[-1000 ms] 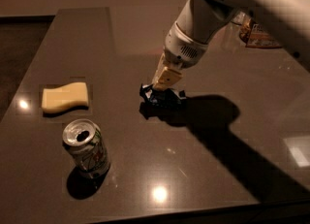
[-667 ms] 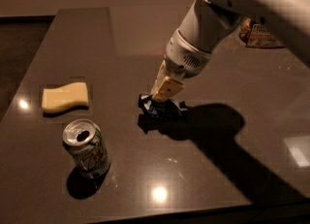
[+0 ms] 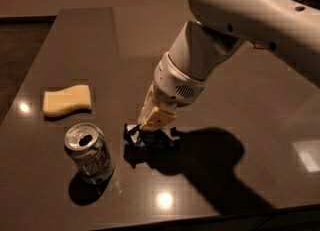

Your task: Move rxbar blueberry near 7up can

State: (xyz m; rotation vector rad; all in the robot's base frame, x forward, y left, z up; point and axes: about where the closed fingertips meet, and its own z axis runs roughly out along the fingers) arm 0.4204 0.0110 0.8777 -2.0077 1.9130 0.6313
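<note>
**Snack bar [image 3: 150, 139] pinched near the can [image 3: 89, 152]**

Well left of the end effector [image 3: 154, 124], a pale spongy block [image 3: 66, 101] lies by the table's [image 3: 280, 120] left edge. Nearer left stands the shiny can. A narrow gap separates it from the crinkly blue snack bar, which the end effector pinches. To the right is open, glossy, dark table.

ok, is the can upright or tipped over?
Upright: the can stands on its base, silver top up. The gripper is down at the bar beside it.

Gripper [image 3: 150, 128] and rxbar blueberry [image 3: 152, 140] now closer to the 7up can [image 3: 90, 153], just beside it.
</note>
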